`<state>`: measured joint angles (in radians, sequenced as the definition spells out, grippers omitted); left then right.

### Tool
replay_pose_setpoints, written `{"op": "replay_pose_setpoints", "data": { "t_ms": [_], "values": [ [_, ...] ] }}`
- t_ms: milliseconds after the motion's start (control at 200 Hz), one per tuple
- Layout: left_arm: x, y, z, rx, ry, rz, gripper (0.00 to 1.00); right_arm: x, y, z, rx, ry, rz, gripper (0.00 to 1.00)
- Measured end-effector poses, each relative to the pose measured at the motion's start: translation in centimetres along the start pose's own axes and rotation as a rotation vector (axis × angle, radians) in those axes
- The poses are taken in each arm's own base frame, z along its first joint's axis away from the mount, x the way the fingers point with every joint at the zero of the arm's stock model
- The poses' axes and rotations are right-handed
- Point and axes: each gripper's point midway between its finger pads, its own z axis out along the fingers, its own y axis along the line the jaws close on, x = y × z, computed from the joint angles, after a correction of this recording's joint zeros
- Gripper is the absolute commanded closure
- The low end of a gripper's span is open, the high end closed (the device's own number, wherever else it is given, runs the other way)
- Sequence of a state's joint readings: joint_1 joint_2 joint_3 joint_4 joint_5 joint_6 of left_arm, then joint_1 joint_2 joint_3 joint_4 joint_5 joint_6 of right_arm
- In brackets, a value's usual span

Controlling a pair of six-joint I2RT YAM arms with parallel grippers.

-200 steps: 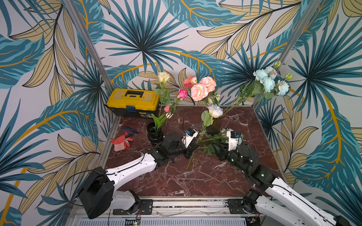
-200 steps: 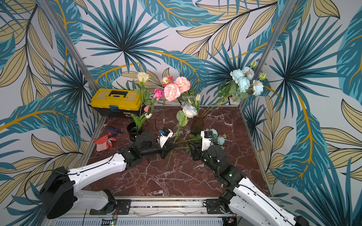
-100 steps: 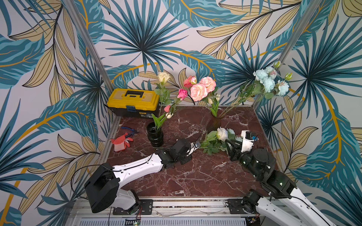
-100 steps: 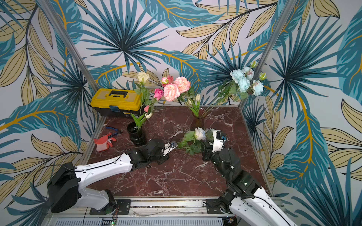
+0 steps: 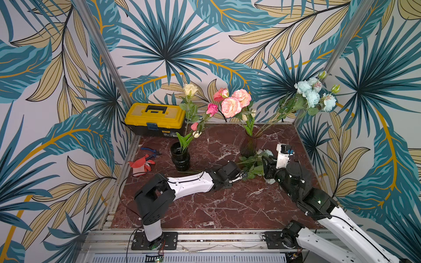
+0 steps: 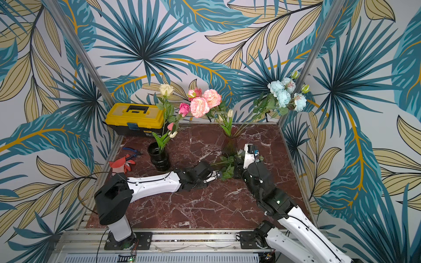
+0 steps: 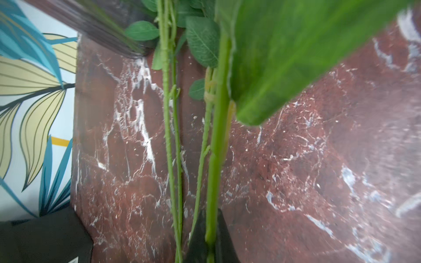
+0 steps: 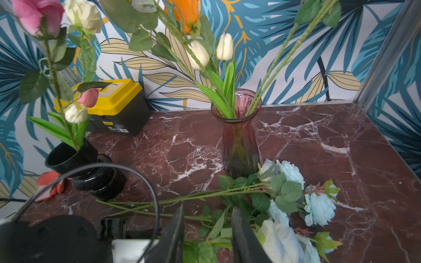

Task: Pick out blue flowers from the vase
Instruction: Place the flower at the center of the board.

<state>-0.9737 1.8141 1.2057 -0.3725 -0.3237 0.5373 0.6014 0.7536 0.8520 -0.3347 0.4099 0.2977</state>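
Left hand (image 7: 209, 230) clamped on green stem (image 7: 216, 159); right hand (image 8: 208, 208) part-open astride blue flowers (image 8: 319, 208), grip unclear.

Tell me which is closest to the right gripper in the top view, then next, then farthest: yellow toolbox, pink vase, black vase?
From the right gripper in a top view:
1. pink vase, just behind it.
2. black vase, over on the left side.
3. yellow toolbox, back-left corner.

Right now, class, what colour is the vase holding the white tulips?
The vase is translucent pinkish-red glass, clearest in the right wrist view.
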Motion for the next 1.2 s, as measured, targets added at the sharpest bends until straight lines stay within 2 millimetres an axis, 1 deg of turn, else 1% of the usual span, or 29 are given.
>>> {"op": "replay_pose_setpoints", "data": {
  "t_ms": [75,175,275,325,396,456,516,586,691,831,901,1041,1121,1202],
  "values": [
    [-0.3,-0.3,1.2,0.012,0.015,0.032,1.00,-0.3,-1.1,0.7,0.030,0.007,0.017,0.66],
    [-0.5,-0.6,2.5,0.022,0.033,0.063,1.00,-1.0,-3.3,1.4,0.079,0.008,0.072,0.66],
    [-0.5,-0.7,3.7,0.029,0.048,0.075,1.00,-1.2,-5.4,2.4,0.106,0.010,0.136,0.66],
    [-0.4,-0.7,4.2,0.033,0.055,0.078,0.95,-1.4,-6.4,3.1,0.102,0.006,0.179,0.66],
    [-0.3,-0.6,4.8,0.037,0.062,0.078,0.86,-1.4,-7.5,4.6,0.083,-0.003,0.239,0.66],
    [-0.1,-0.5,5.3,0.041,0.069,0.070,0.77,-1.3,-8.1,5.7,0.056,-0.006,0.277,0.66],
    [0.2,-0.3,5.5,0.043,0.075,0.057,0.72,-1.1,-8.3,6.9,0.024,0.001,0.303,0.66],
    [0.4,-0.1,5.7,0.047,0.077,0.046,0.68,-1.4,-8.3,8.1,-0.024,-0.007,0.327,0.66],
    [0.8,0.4,5.8,0.050,0.080,0.027,0.64,-2.1,-8.2,9.4,-0.083,-0.029,0.345,0.66],
    [1.0,0.6,6.0,0.056,0.079,0.006,0.60,-2.4,-8.3,10.9,-0.125,-0.030,0.355,0.66],
    [1.0,0.7,6.0,0.060,0.077,-0.004,0.58,-2.7,-8.4,11.1,-0.133,-0.038,0.357,0.66],
    [0.7,0.9,5.5,0.062,0.061,-0.032,0.56,-3.9,-8.4,10.9,-0.150,-0.077,0.349,0.66],
    [0.4,1.1,4.6,0.065,0.039,-0.058,0.55,-4.4,-8.5,10.8,-0.166,-0.095,0.352,0.66],
    [0.0,1.3,3.3,0.073,0.005,-0.095,0.54,-5.4,-8.8,10.6,-0.193,-0.130,0.373,0.66]
  ]
}}
